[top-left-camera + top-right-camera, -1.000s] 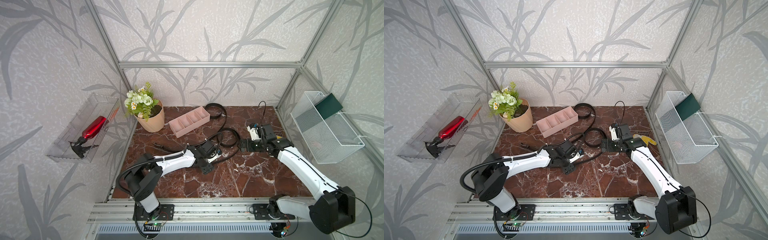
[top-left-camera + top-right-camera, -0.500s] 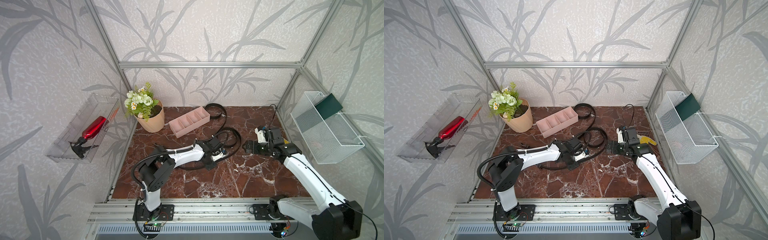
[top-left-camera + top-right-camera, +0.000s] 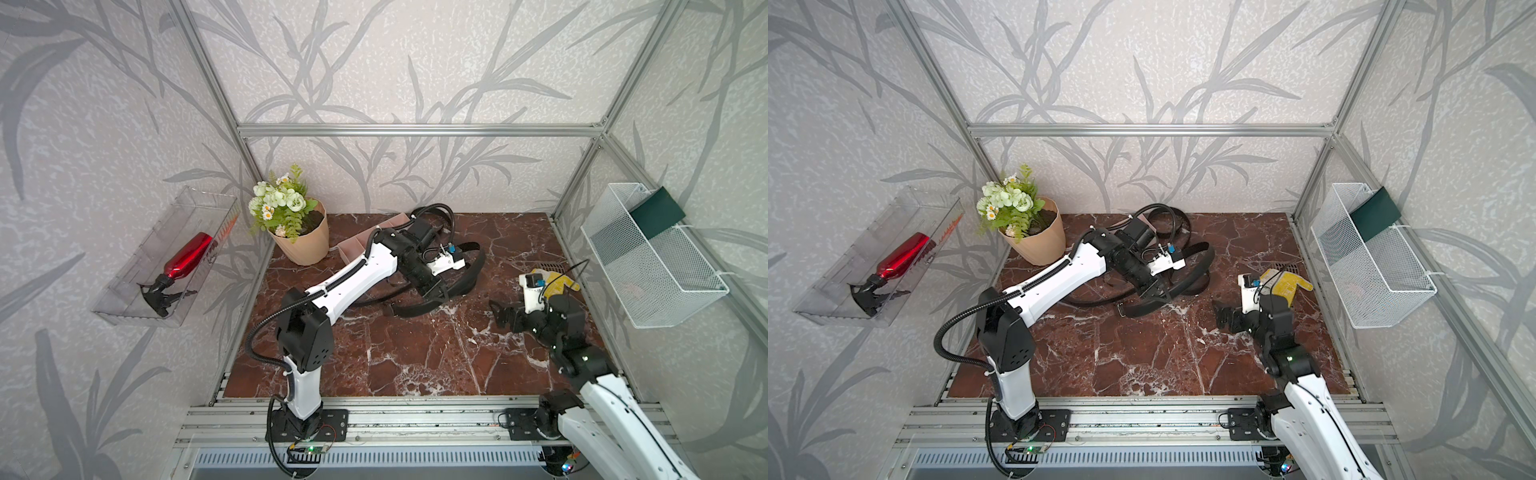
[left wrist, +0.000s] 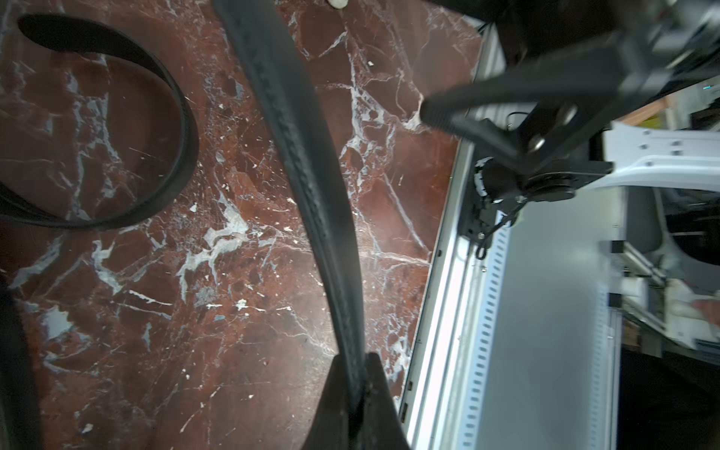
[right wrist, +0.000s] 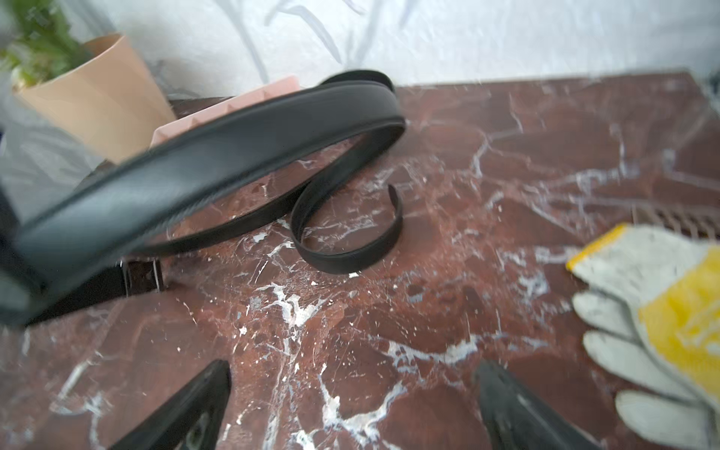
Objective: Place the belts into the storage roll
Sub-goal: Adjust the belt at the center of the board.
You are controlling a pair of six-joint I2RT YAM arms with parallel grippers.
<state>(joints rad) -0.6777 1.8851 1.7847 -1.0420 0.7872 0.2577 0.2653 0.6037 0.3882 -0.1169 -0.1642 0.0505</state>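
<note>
Since the left gripper [image 4: 352,413] is clamped on one long black leather belt [image 4: 307,187] mid-frame, its trailing length may snag the second black belt [image 5: 350,241] or overhang the pale pink plastic storage roll [image 3: 353,247], upper centre. Right gripper [image 5: 350,405] gapes, empty.

Both arms share one build: smooth white plastic link shells joined by blocky matte black joint housings. The left arm [image 3: 353,278] carries a ribbed black corrugated cable conduit [image 3: 266,328] looping from its elbow housing, which is dotted with small holes. Each wrist bears a small white camera module with a blue tag [image 3: 451,259]. The right arm [image 3: 1312,399] shows a green indicator light near its black elbow.
</note>
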